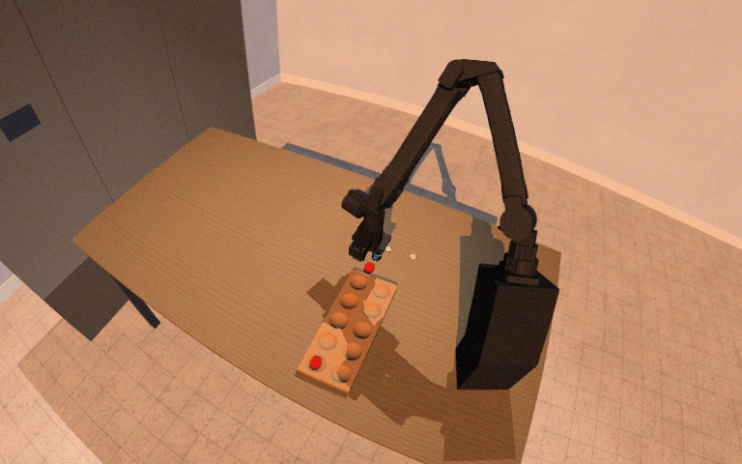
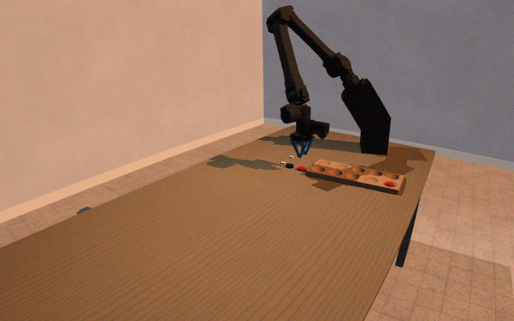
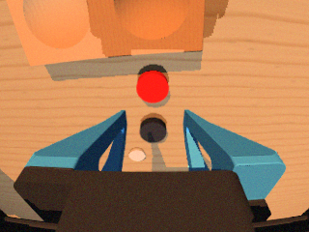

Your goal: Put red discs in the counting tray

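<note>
The wooden counting tray (image 1: 334, 355) (image 2: 356, 182) (image 3: 98, 29) lies flat on the table with several round pockets. One red disc (image 1: 315, 362) (image 2: 389, 184) rests in a pocket at the tray's near end; the other pockets look empty. A second red disc (image 1: 369, 267) (image 2: 301, 168) (image 3: 154, 85) lies on the table just off the tray's far end. A black disc (image 2: 289, 165) (image 3: 154, 130) lies right behind it. My gripper (image 1: 375, 255) (image 2: 302, 154) (image 3: 154, 116) is open and empty. It hovers above the black disc, a little short of the loose red disc.
Two small white discs (image 1: 388, 247) (image 1: 413, 255) lie on the table beyond the gripper; they also show in the exterior view (image 2: 290, 156) (image 2: 282, 162), and one in the wrist view (image 3: 137, 154). The arm's dark base (image 1: 503, 322) stands right of the tray.
</note>
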`<state>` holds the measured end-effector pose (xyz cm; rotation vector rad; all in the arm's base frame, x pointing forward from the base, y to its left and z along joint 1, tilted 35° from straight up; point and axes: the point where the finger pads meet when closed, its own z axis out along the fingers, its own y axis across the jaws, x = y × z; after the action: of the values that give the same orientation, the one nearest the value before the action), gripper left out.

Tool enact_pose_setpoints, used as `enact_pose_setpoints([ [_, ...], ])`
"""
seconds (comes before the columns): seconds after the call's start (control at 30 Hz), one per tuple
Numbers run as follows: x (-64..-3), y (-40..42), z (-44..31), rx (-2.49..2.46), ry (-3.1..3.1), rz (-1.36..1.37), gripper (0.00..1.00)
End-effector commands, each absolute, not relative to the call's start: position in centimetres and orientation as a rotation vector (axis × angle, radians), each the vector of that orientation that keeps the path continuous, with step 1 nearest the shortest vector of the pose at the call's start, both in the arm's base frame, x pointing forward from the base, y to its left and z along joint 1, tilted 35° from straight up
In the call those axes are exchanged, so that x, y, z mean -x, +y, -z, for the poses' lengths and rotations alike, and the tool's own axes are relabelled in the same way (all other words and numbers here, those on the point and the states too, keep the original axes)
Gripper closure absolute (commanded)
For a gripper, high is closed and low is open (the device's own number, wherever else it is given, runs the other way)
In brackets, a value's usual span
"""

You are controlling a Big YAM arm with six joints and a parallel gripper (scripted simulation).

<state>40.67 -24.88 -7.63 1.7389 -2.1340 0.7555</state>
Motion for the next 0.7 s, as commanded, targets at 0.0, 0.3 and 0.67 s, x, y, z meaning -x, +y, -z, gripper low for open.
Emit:
enact_pose_setpoints([
  [0.0, -41.0, -26.1, 8.0, -1.734, -2.138, -0.765, 0.55],
  [0.3, -41.1, -26.8, 9.0, -1.734, -2.137, -0.763, 0.55],
  [0.67, -41.2, -27.7, 10.4, -1.734, -2.136, -0.761, 0.55],
])
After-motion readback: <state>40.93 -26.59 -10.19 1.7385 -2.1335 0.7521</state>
